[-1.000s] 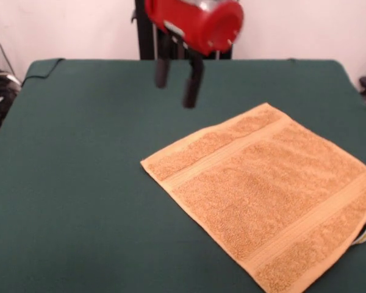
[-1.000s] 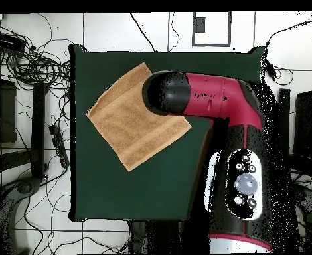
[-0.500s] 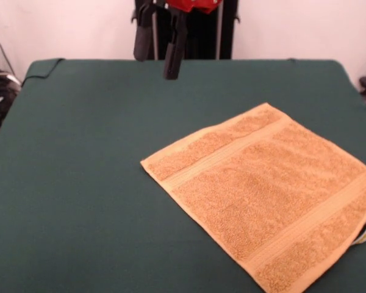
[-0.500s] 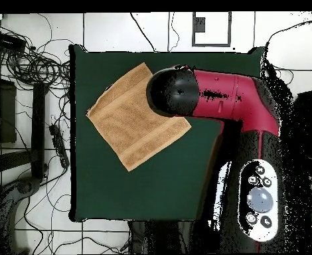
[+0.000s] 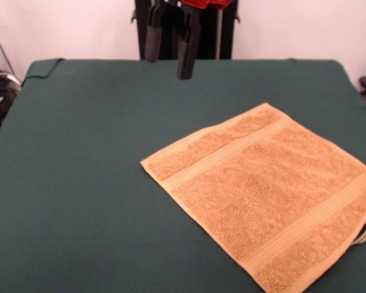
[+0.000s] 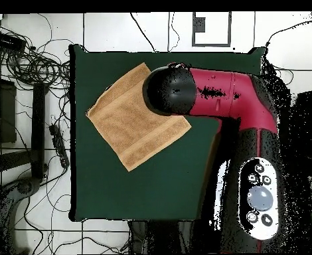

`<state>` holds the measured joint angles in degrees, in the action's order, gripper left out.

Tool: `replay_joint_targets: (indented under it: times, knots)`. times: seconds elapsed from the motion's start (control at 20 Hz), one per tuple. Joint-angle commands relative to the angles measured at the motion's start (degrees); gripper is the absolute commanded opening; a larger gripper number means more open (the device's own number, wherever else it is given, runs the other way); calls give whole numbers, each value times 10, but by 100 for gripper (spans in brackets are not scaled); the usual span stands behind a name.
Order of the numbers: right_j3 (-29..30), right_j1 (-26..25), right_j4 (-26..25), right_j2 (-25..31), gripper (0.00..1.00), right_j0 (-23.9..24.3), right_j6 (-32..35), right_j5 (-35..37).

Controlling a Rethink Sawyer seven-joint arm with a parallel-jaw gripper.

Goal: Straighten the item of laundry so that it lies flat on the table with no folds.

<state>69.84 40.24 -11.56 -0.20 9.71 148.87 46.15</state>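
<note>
Front view shows the end effector point(image 5: 170, 46) hanging above the far part of the tabletop point(image 5: 79, 171), its two dark fingers point(image 5: 188, 52) spread apart with a clear gap and nothing between them. One towel point(image 5: 265, 192) lies on the green cloth well apart from it, nearer the camera and off to the picture's right. No part of the end effector touches the towel.

The count is short: one arm, one end effector with two fingers, one towel, one tabletop. The towel carries two flat woven bands, one near its far-left edge and one near its near-right edge. One small white label point(image 5: 364, 233) sticks out at its right corner.

The towel lies spread out and turned diamond-wise to the table's edges, with no fold visible on its surface. Its right corner and near corner run out of the front picture, so those edges cannot be checked there.

In the overhead view the towel point(image 6: 129, 126) sits in the upper left part of the tabletop point(image 6: 145, 192). The arm's point(image 6: 218, 96) dark rounded head covers part of the towel's upper-right edge, and the fingers are hidden beneath it. The upper part of the end effector is cut off by the top edge of the front view. The label is too small to make out from above.
</note>
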Motion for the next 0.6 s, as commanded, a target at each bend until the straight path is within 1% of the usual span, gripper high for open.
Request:
replay_joint_targets:
  times: [0.05, 0.35, 0.6]
  knots:
    - [123, -22, -19, 80, 100, 0, -133, -8]
    - [137, -19, -29, 87, 100, 3, -115, -29]
    - [152, -18, -24, 96, 100, 11, -108, -44]
